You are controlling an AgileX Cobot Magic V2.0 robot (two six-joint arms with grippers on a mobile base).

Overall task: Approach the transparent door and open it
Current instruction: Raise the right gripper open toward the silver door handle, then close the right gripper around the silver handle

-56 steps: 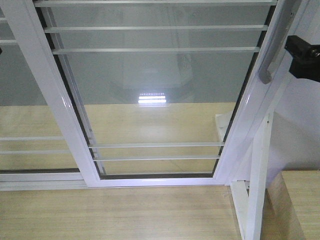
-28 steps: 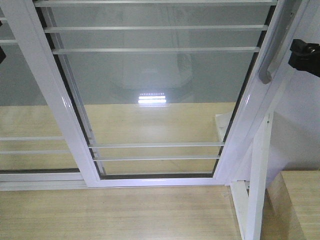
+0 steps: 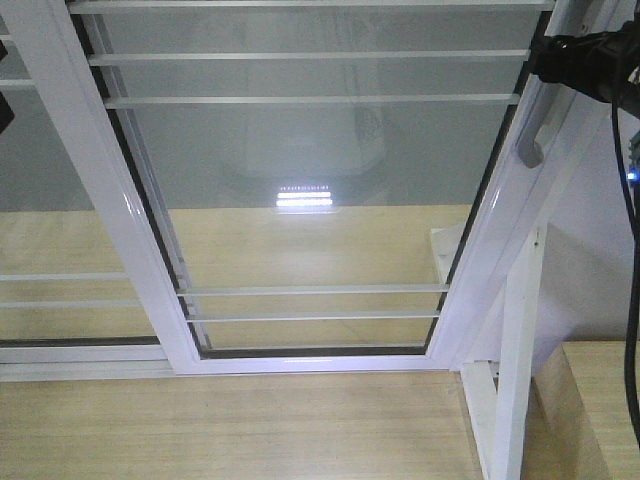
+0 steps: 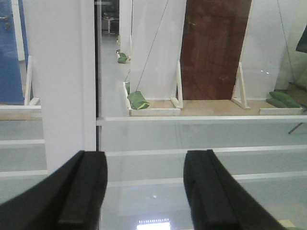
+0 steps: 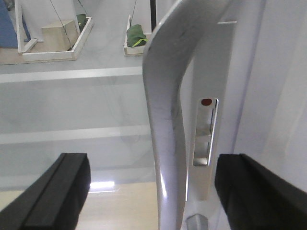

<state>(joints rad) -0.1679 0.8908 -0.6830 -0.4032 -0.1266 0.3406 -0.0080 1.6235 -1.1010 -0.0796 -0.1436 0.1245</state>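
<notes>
The door (image 3: pixel 320 180) fills the front view, its glass crossed by thin white bars (image 3: pixel 310 100), and the curved grey handle (image 5: pixel 168 120) on its glossy white edge is my landmark. My right gripper (image 5: pixel 160 191) is up against that handle with its jaws wide apart: 1 finger sits out over the glass on one side of the handle, the other out over the white frame on the far side. The handle runs up between them, with open room on both sides, and neither pad touches it. Just beside the handle, on the frame side, is a narrow latch plate (image 5: pixel 206 139) with a red dot (image 5: pixel 206 101) at its top. A black cable (image 3: pixel 630 250) hangs down past the frame, beyond the handle. Across the glass from the handle, my left gripper (image 4: pixel 146 191) faces the pane, jaws apart with nothing between them, one finger below a broad white frame upright (image 4: pixel 62 81). Past that upright lies a fixed glass panel (image 3: pixel 50 200). Well below the handle, the door's bottom rail meets the pale wooden floor (image 3: pixel 250 420), and a white post (image 3: pixel 515 340) stands close against the frame's outer edge.
</notes>
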